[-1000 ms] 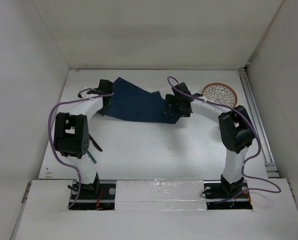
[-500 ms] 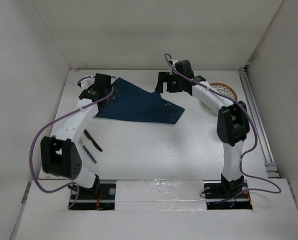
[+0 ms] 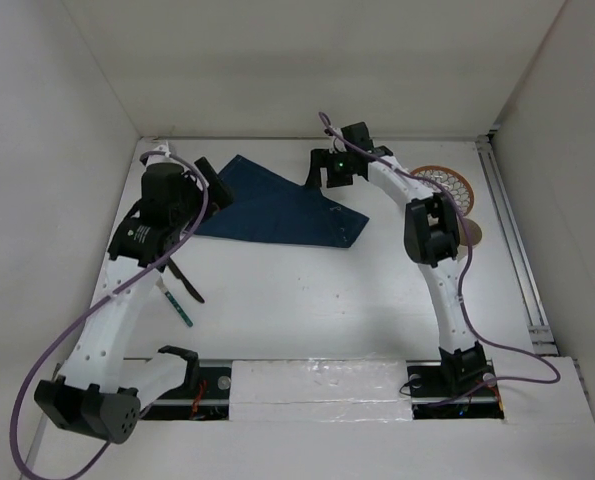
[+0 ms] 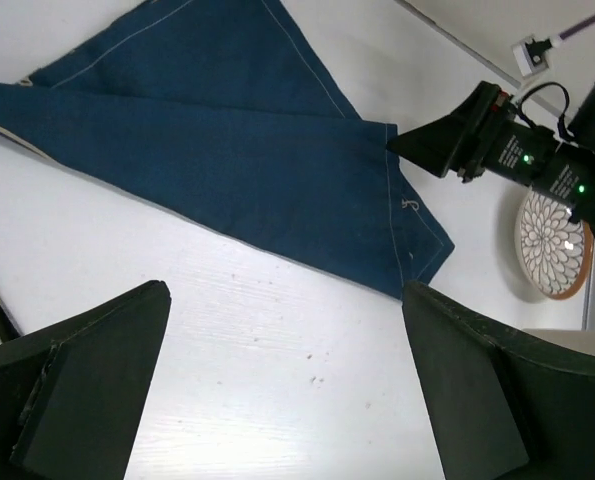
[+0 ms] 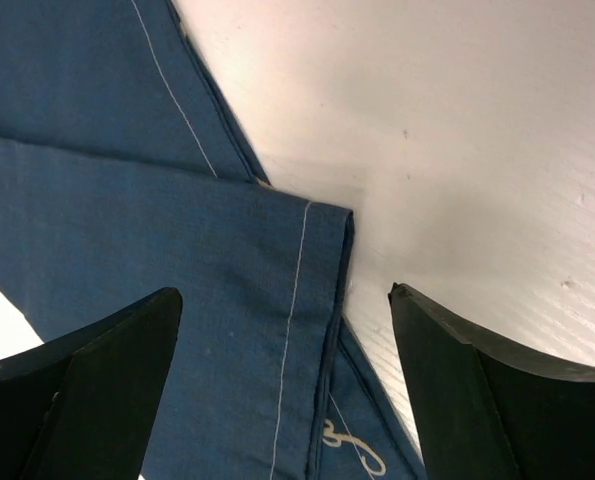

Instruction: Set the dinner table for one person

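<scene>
The white dinner table carries a dark blue placemat at its far middle, folded over itself into a slanted shape. My left gripper hangs open at the mat's left end; in the left wrist view this gripper is over bare table, with the placemat beyond its fingertips. My right gripper is open at the mat's far right edge. In the right wrist view the right gripper straddles the folded corner of the placemat without closing on it.
A patterned round plate lies at the far right, with a beige cup edge just in front of it. Dark cutlery and a teal-handled piece lie near the left arm. Side walls close in the table.
The bunched placemat is still folded over itself. My left gripper has let it go, opened and drawn back above the mat's left end. My right gripper has shifted to the far right folded corner.
</scene>
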`<state>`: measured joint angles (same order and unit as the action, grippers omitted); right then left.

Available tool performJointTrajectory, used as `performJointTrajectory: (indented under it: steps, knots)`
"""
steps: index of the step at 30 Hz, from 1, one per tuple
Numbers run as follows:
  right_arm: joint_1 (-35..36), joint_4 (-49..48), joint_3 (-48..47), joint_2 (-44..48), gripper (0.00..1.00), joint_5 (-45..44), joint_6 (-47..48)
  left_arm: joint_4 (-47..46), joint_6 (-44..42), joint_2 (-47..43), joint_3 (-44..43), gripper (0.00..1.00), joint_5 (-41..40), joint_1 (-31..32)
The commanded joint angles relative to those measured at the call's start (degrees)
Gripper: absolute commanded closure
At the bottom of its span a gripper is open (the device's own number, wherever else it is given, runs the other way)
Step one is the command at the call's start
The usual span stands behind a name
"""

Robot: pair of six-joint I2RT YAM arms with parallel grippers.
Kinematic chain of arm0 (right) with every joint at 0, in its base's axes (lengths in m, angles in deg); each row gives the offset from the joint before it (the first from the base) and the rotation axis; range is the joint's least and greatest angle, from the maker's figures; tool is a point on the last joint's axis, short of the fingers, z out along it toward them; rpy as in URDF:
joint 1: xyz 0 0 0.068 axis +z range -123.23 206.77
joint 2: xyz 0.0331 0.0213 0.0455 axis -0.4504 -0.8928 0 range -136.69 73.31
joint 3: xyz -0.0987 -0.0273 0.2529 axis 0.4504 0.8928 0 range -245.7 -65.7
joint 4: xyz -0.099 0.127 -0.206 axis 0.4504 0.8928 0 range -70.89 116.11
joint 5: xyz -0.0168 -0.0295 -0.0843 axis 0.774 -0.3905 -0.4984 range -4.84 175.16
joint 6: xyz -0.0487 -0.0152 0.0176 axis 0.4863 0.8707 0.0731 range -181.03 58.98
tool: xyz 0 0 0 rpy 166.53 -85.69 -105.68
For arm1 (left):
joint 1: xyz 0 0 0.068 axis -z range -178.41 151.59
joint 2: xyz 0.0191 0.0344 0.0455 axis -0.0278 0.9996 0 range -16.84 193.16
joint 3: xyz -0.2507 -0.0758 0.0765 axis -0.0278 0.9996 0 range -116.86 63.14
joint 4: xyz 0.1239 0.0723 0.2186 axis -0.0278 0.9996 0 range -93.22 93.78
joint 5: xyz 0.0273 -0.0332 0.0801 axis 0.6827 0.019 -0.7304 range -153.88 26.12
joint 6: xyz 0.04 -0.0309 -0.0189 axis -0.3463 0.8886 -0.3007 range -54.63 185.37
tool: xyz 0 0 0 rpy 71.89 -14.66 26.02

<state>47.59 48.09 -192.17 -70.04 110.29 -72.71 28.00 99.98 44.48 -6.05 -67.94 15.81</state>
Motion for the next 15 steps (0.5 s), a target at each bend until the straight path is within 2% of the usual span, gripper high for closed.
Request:
performJointTrajectory:
  steps: [1,2,5,15]
  knots:
    - [-0.51,1.44,-3.78,0.35,0.10,1.95,1.66,1.56,-5.60,-3.66,1.34,0.01,1.33,-0.51]
    - [-0.52,1.44,-3.78,-0.17,0.16,2.47,1.66,2.34,-5.61,-4.19,2.64,0.01,1.33,-0.51]
    - [-0.52,1.97,-3.17,-0.79,0.25,3.52,1.66,2.35,-6.31,-5.68,4.93,0.01,1.86,-0.51]
    - [-0.52,2.59,-5.45,-5.36,0.40,5.01,1.67,0.33,-8.86,-7.26,9.94,0.01,5.20,-0.51]
